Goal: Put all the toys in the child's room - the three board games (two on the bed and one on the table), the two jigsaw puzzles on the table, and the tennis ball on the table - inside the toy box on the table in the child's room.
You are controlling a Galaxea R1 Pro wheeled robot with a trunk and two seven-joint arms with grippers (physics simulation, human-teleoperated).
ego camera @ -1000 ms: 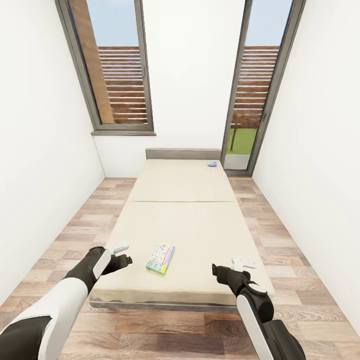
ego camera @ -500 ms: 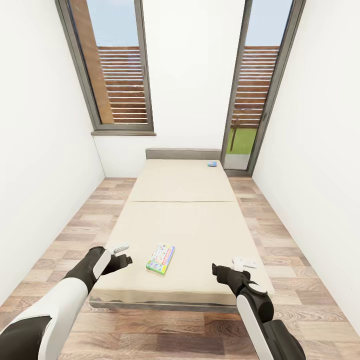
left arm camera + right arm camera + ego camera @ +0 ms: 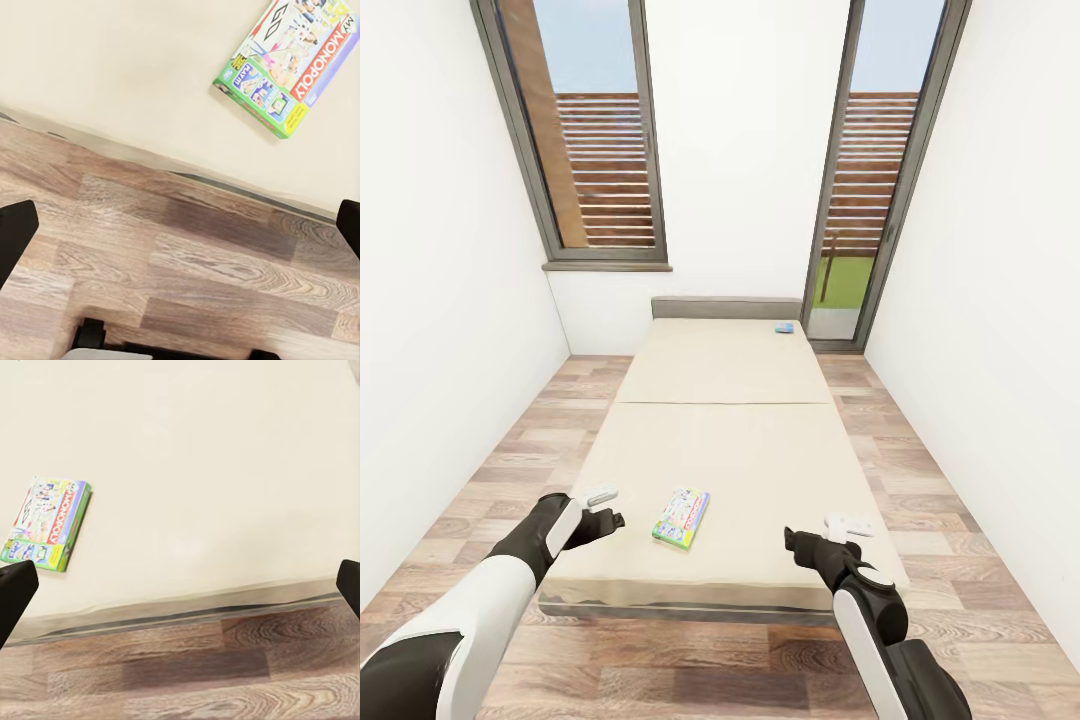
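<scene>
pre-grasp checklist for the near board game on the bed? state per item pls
1. Near board game flat on the bed, near the foot edge: ok.
2. Nothing on or against it: ok.
3. Left gripper open, empty: ok.
4. Right gripper open, empty: ok.
5. A gripper over the game: not ok, both sit to its sides.
6. Far blue board game within reach: not ok, it lies by the headboard.

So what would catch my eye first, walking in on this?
Probably the long cream bed running down the middle of the narrow room, with a bright yellow-green board game lying flat near its foot. A small blue game sits far off by the headboard. The left gripper and right gripper hang open either side of the near one.
</scene>
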